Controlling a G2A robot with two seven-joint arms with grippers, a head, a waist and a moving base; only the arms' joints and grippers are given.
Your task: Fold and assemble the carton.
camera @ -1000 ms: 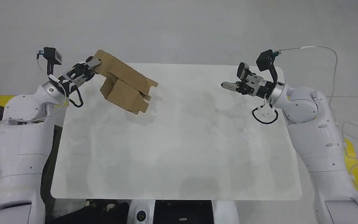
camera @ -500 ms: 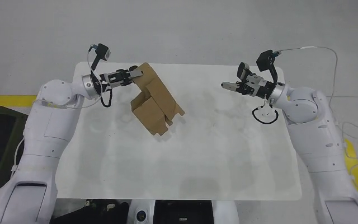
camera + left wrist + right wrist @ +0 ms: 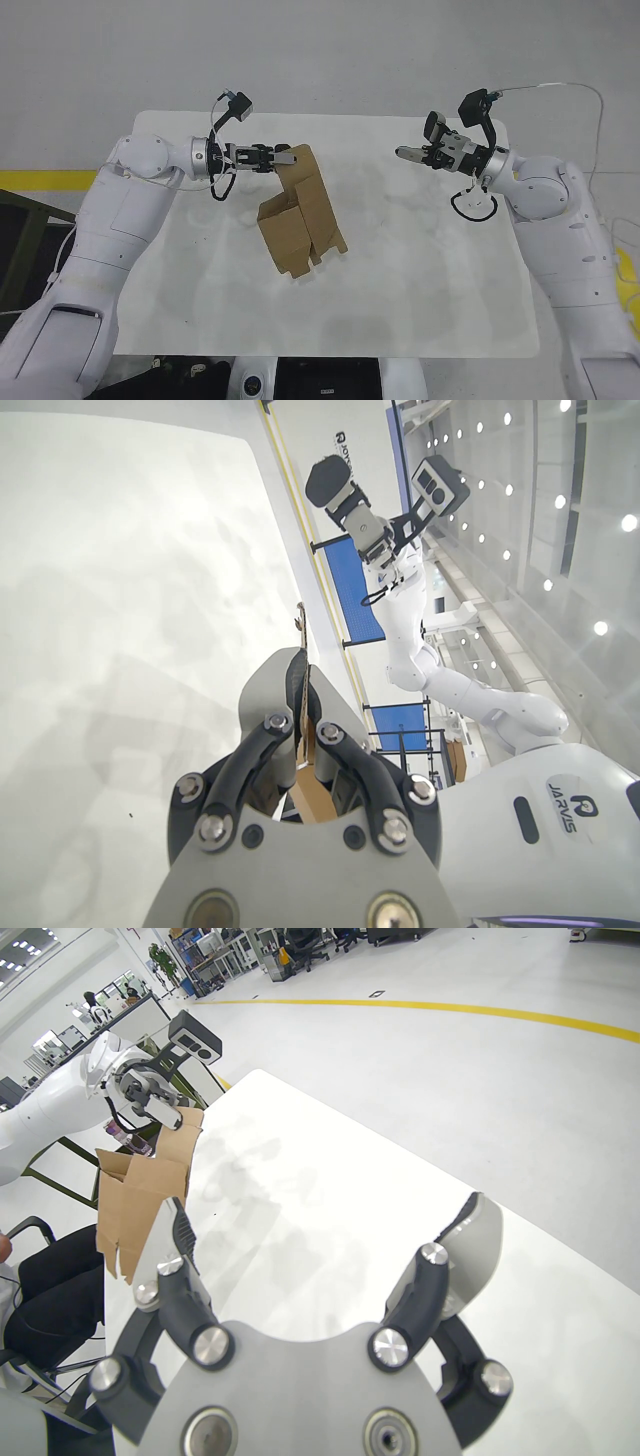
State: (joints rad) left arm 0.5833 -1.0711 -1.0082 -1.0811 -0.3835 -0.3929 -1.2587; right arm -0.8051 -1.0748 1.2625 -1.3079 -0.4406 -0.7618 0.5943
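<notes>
Carton, half-folded and brown, hangs over the table toward our left side. Our left gripper pinches its top flap edge-on. We cannot tell whether its lower flaps touch the surface. Our right gripper hovers well apart, jaws spread, holding nothing.

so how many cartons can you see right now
1: the brown carton, clamped at its upper edge by the left gripper, over the left-middle part of the table. None seems hidden.
</notes>
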